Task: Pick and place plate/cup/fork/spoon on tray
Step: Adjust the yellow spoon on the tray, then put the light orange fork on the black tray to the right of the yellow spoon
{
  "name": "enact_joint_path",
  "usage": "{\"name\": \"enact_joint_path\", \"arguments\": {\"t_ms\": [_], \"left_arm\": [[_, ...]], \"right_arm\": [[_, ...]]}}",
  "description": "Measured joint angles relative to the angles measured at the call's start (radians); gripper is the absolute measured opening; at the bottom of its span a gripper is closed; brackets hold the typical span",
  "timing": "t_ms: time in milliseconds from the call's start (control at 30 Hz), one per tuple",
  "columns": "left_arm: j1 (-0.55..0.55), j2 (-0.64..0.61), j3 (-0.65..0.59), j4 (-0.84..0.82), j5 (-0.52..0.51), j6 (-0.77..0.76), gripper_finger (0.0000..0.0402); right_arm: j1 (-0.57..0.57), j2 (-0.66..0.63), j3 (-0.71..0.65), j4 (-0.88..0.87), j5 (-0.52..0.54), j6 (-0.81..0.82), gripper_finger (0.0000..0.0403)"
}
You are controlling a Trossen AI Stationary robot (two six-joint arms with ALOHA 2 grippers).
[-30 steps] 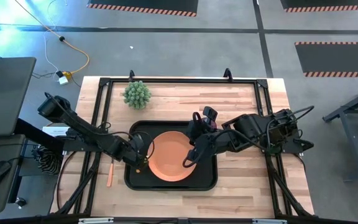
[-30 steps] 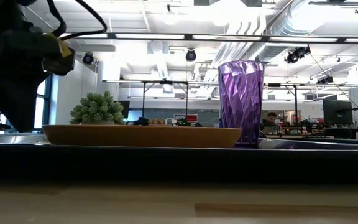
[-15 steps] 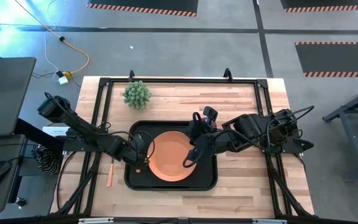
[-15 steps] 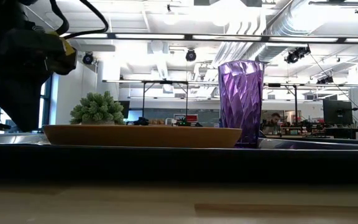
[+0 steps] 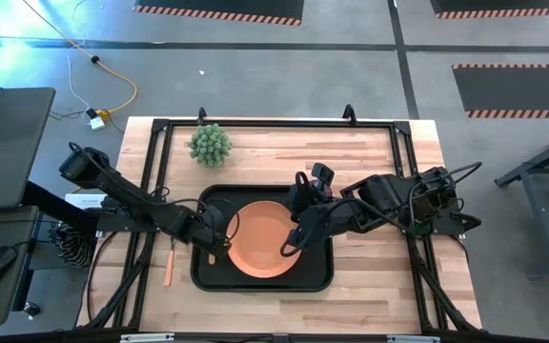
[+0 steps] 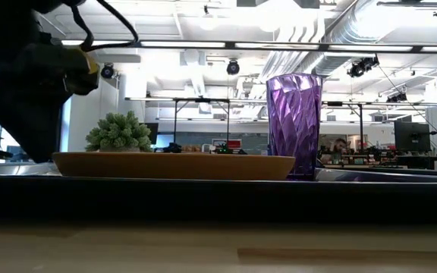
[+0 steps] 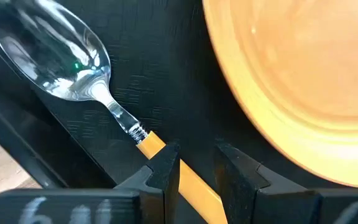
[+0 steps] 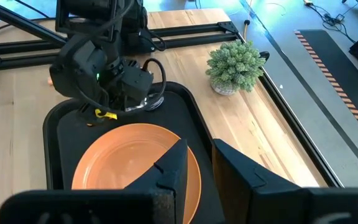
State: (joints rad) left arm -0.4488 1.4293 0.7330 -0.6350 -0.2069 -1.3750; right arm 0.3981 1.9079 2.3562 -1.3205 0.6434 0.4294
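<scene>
The spoon point(image 7: 48, 50), with a silver bowl and an orange handle, lies over the black tray point(image 5: 255, 287), left of the orange plate point(image 5: 260, 240). The plate rests flat on the tray floor. My left gripper point(image 5: 219, 246) is part open just above the spoon beside the plate's left rim. My right gripper point(image 5: 292, 248) hovers over the plate's right part, slightly open and empty. The purple cup point(image 6: 294, 121) stands upright on the tray in the low view; my right arm hides it in the high view. The fork point(image 5: 168, 270) lies on the table left of the tray. My left gripper holds its two fingers part open over the spoon's orange handle point(image 7: 157, 146), close to where the handle meets the metal neck. The fingers come from above and hover over the handle. The bowl points away from the gripper, on the tray floor.
A spiky green plant point(image 5: 210, 145) stands on the table beyond the tray's far left corner. Bare wood lies right of the tray and along the near edge. A black frame runs along the table's far and side edges.
My left gripper has shifted a little toward the table's right, closer to the plate's rim, still part open, not holding the spoon. My right gripper has kept still.
</scene>
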Motion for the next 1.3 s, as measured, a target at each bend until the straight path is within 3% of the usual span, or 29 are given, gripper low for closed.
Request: {"name": "enact_joint_path", "arguments": {"t_ms": [467, 1300], "left_arm": [[0.0, 0.097, -0.001, 0.084, 0.031, 0.015, 0.0085], [-0.006, 0.093, 0.022, 0.07, 0.071, 0.016, 0.0085]], "right_arm": [[0.0, 0.0, 0.0, -0.001, 0.0, 0.01, 0.0067], [0.0, 0.0, 0.0, -0.004, -0.003, 0.008, 0.0067]]}}
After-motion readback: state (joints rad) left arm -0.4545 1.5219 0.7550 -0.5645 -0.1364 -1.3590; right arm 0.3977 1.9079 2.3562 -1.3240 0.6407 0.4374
